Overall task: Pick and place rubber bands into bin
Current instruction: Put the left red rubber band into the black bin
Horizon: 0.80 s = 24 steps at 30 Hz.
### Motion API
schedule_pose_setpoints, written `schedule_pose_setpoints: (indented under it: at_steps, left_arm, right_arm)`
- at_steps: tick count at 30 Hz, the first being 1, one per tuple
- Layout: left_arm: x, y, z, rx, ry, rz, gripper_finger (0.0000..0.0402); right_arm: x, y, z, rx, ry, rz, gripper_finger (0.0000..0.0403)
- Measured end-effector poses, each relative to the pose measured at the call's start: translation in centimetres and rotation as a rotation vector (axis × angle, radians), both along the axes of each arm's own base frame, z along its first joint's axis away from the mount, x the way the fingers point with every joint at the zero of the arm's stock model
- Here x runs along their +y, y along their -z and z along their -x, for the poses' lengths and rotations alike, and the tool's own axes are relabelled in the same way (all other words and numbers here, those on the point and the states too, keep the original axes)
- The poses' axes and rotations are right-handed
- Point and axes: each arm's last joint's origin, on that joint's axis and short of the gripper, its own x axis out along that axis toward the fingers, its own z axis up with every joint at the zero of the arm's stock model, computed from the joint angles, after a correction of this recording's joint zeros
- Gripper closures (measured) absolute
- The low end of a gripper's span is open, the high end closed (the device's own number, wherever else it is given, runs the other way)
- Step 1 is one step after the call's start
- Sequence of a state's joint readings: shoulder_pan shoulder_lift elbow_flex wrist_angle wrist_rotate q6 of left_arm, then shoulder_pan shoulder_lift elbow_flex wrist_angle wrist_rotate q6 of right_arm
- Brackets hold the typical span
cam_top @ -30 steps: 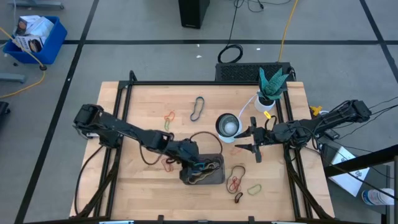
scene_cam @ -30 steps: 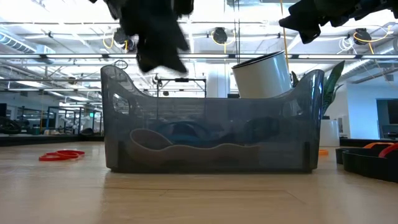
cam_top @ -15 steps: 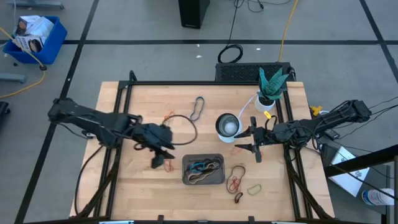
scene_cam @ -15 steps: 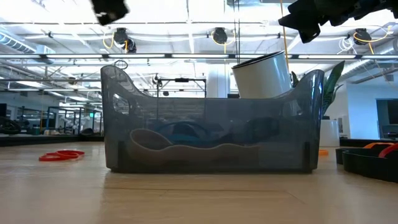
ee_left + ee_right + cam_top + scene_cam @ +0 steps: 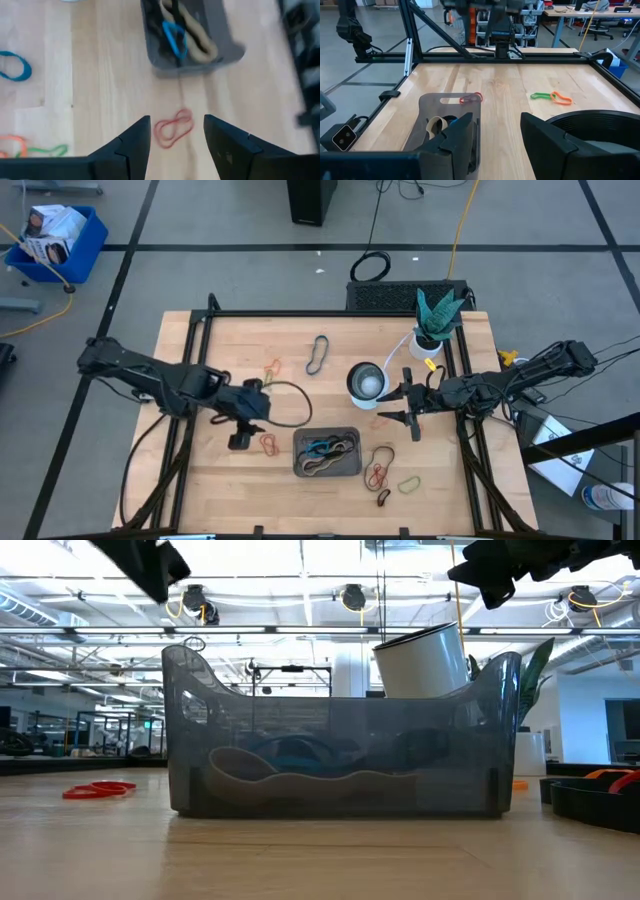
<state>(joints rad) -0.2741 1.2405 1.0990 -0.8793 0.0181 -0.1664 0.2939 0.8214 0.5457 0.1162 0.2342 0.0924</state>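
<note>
The bin (image 5: 327,453) sits near the table's front middle, with blue and tan rubber bands (image 5: 176,41) lying inside it. My left gripper (image 5: 241,442) hangs open above the table just left of the bin, pointing steeply down. A red band (image 5: 172,128) lies flat on the wood below the gap between its fingers, untouched. More bands lie loose: a dark one (image 5: 317,355), an orange and green pair (image 5: 272,368), and a few (image 5: 380,472) right of the bin. My right gripper (image 5: 409,413) waits open and level beside the cup (image 5: 367,383).
A white plant pot (image 5: 430,342) stands at the far right corner, and a black frame rail (image 5: 200,330) runs around the table. In the low view the bin's grey wall (image 5: 340,755) fills the middle, with red bands (image 5: 98,790) on the wood to its left.
My left gripper has drawn back from over the bin toward the table's left edge and has risen, tipping and rolling as it went. It now hangs over the red band left of the bin. The bin and the bands have not moved.
</note>
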Motion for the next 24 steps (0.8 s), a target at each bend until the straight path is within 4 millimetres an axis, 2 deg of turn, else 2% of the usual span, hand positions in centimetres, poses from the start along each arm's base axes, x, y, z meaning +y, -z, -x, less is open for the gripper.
schedule_pose_setpoints:
  at_steps: [6, 14, 18, 24]
  left_arm:
    - [-0.7, 3.5, -1.6, 0.099, 0.155, -0.132, 0.0234]
    - [-1.2, 8.7, -3.0, 0.287, 0.238, -0.2, 0.0257]
    - [-1.7, 10.1, -3.8, 0.284, 0.266, -0.208, 0.0265]
    - [-2.7, 11.2, -4.7, 0.233, 0.286, -0.2, 0.0264]
  right_arm:
    - [0.0, 0.0, 0.0, 0.0, 0.002, 0.0, 0.0243]
    - [0.0, 0.0, 0.0, 0.001, 0.01, -0.023, 0.0244]
    - [0.0, 0.0, 0.0, 0.001, 0.01, -0.025, 0.0243]
    - [0.0, 0.0, 0.0, 0.001, 0.01, -0.025, 0.0242]
